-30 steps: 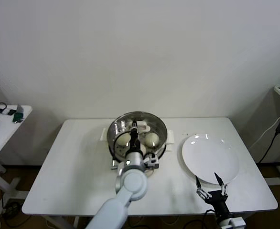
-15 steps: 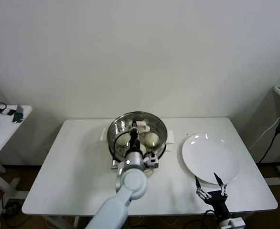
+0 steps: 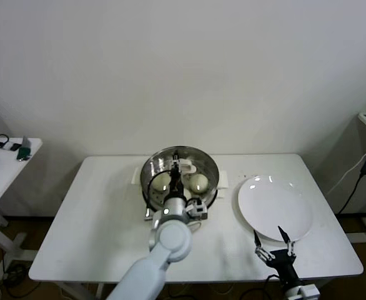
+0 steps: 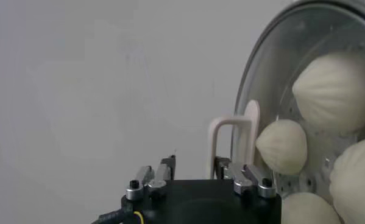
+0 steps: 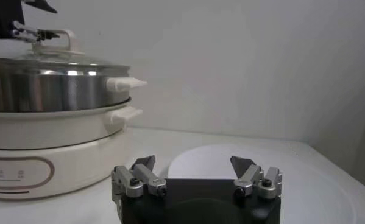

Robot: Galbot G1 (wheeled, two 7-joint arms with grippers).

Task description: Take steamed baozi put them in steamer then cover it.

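The steamer (image 3: 212,182), a shiny steel basket on a white cooker base (image 5: 48,152), stands at the back middle of the table. The clear glass cover (image 3: 180,154) lies on it, and several cream-white baozi (image 4: 283,146) show through the glass. My left gripper (image 3: 175,167) hovers over the cover, open. The cover's cream handle (image 4: 231,131) stands close by one fingertip, with a gap between the fingers (image 4: 167,165). My right gripper (image 3: 274,240) waits open near the table's front right, just before the plate.
An empty white plate (image 3: 276,209) lies right of the steamer. A small side table (image 3: 8,153) with gadgets stands at far left. A cable hangs at far right. Bare tabletop (image 3: 102,219) lies to the left and in front of the steamer.
My left gripper's fingers have parted from the cover's handle, which now shows free beside them. The cover stays on the steamer. The right arm has not moved.
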